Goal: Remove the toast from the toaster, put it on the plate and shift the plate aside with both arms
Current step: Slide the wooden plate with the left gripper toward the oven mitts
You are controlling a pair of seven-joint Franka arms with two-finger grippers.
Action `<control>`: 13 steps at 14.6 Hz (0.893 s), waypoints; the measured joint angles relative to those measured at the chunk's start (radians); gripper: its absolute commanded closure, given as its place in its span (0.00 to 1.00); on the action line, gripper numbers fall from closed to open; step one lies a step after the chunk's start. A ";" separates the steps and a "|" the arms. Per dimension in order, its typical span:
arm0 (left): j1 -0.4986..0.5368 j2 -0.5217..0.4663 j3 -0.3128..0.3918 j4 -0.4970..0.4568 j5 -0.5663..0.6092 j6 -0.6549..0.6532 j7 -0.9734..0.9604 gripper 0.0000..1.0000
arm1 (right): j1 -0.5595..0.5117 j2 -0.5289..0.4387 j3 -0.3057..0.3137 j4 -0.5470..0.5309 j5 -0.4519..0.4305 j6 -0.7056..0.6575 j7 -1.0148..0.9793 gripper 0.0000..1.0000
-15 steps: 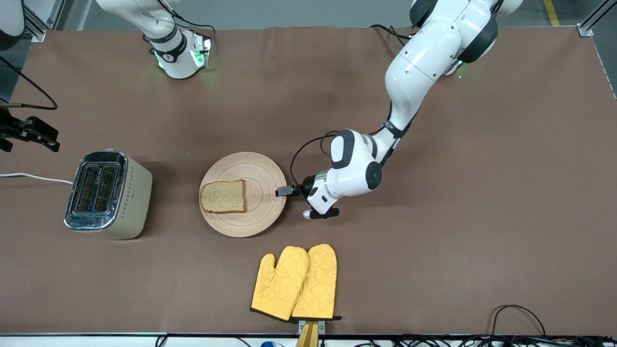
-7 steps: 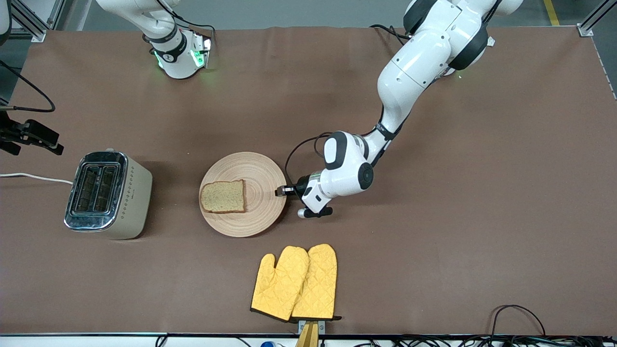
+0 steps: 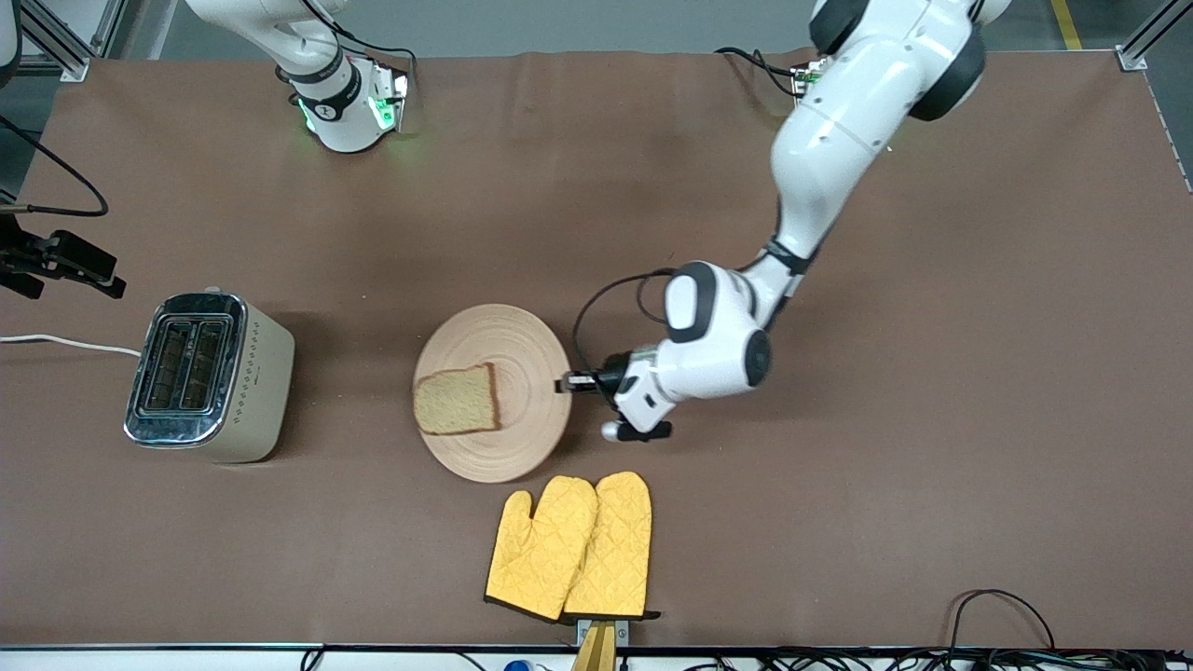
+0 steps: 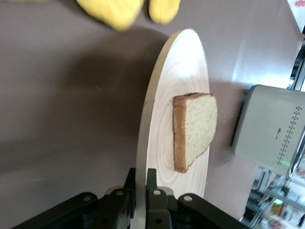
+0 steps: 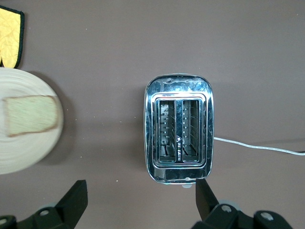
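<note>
Left gripper (image 3: 570, 383) clamped on plate (image 3: 522, 438) rim; toast (image 3: 456, 400) on plate. Right gripper (image 5: 140, 198) spread wide above toaster (image 3: 207, 375), apparently waiting.

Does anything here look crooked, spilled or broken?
Nothing is spilled or broken. The toast lies flat on the plate, off-centre toward the toaster. The left pincer is shut on the plate's rim. The right pincer hangs open over the toaster. The oven mitts lie overlapping near the plate.
</note>
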 measured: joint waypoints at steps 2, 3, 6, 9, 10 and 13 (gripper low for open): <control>0.145 -0.048 0.003 -0.009 0.046 -0.197 0.103 1.00 | 0.006 0.000 0.004 0.000 0.001 -0.012 0.000 0.00; 0.218 -0.059 0.004 -0.016 0.051 -0.283 0.181 1.00 | 0.010 0.000 0.006 0.000 0.001 -0.016 0.000 0.00; 0.424 -0.060 0.009 -0.037 0.062 -0.482 0.443 1.00 | 0.013 0.000 0.007 0.000 0.002 -0.022 0.000 0.00; 0.603 -0.037 0.014 -0.049 0.126 -0.641 0.667 1.00 | 0.012 0.000 0.006 0.000 0.002 -0.022 0.000 0.00; 0.653 -0.027 0.016 -0.046 0.152 -0.681 0.705 1.00 | 0.011 0.000 0.005 0.000 0.002 -0.022 0.000 0.00; 0.786 0.002 0.019 -0.036 0.196 -0.733 0.795 1.00 | 0.006 0.002 0.001 0.000 0.001 -0.023 0.000 0.00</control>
